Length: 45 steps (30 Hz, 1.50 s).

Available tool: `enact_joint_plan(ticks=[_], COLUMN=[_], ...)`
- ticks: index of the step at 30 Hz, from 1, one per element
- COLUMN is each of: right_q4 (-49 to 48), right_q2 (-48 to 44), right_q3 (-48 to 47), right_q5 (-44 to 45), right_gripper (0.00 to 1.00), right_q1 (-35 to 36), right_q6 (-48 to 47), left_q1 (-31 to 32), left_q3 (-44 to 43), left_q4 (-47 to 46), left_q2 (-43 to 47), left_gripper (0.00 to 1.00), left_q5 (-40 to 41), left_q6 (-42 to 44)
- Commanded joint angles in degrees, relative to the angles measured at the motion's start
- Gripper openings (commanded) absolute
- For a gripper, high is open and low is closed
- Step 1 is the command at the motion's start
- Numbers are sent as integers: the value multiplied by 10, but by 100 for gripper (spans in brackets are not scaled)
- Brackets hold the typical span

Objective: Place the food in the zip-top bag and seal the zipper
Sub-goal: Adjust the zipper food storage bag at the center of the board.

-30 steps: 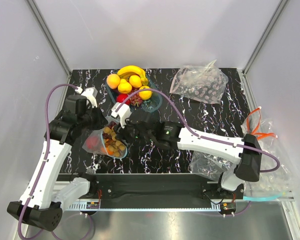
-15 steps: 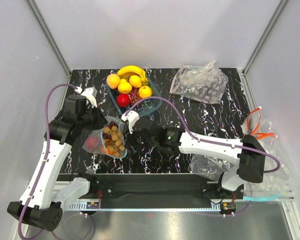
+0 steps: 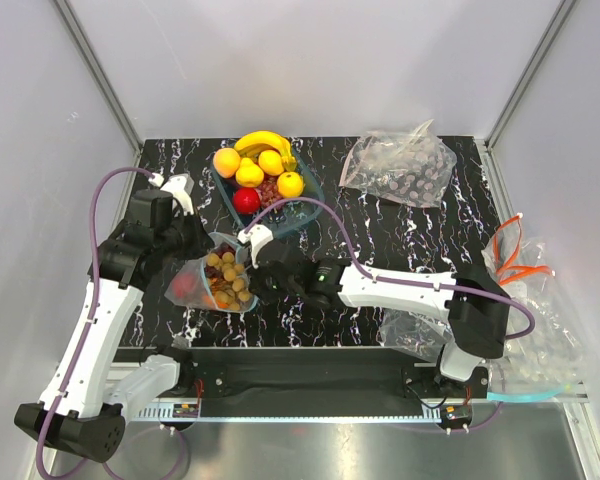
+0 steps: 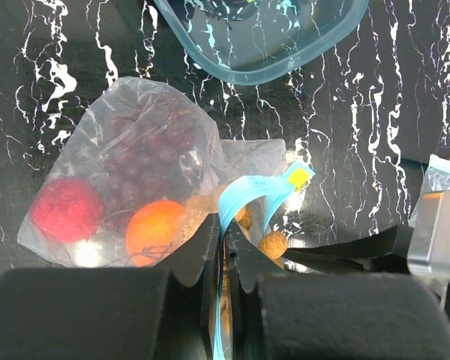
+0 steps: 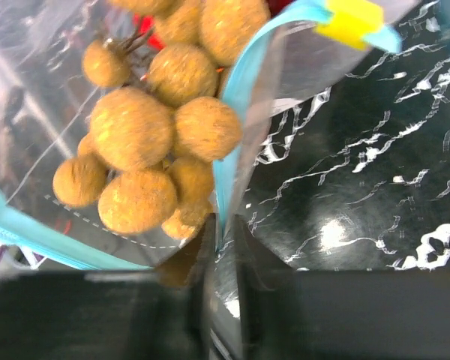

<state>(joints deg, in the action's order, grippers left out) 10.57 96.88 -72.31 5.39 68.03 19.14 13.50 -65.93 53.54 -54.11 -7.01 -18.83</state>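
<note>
Clear plastic zip-top bag [image 3: 208, 285], part filled, lay just near-side of the translucent blue fruit bowl [image 3: 310, 208].
Left wrist view showed its red apple [image 4: 66, 210] and orange [image 4: 154, 232]; right wrist view, the tan nut cluster [image 5: 146, 150]. Left gripper [image 4: 226, 251] and right gripper [image 5: 221, 232] each pinched the light-blue zipper strip [image 4: 247, 196].

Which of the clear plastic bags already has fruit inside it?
The zip-top bag lying front left; only through it do red, orange and tan fruit show.

The zip-top bag [image 4: 135, 135] is clear crinkled plastic, the nut cluster [image 5: 135, 127] rough and matt, the table [image 5: 360, 187] glossy.
</note>
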Motion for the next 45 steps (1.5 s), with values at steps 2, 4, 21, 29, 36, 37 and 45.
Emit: enact_joint_plan(ticks=[2, 4, 21, 29, 36, 37, 45], right_q4=[-17, -2, 0, 104, 143, 147, 171], right_q2=[-6, -10, -101, -14, -63, -79, -113], right_q3=[-13, -22, -84, -152, -86, -77, -40], right_q5=[57, 73, 75, 67, 205, 217, 300], right_gripper=[7, 0, 0, 0, 0, 0, 0], right_q1=[-4, -3, -4, 11, 11, 10, 10], right_q6=[13, 12, -30, -51, 50, 63, 137], left_q1=[-3, -4, -7, -8, -7, -7, -7], left_q3=[-31, -33, -34, -21, -10, -10, -4], left_q4=[-13, -11, 5, -17, -35, -41, -56], left_q2=[2, 3, 29, 26, 46, 51, 47], left_gripper=[9, 9, 11, 10, 9, 9, 9], left_q5=[13, 16, 23, -10, -8, -7, -38], left_q6=[13, 13, 5, -2, -6, -6, -8])
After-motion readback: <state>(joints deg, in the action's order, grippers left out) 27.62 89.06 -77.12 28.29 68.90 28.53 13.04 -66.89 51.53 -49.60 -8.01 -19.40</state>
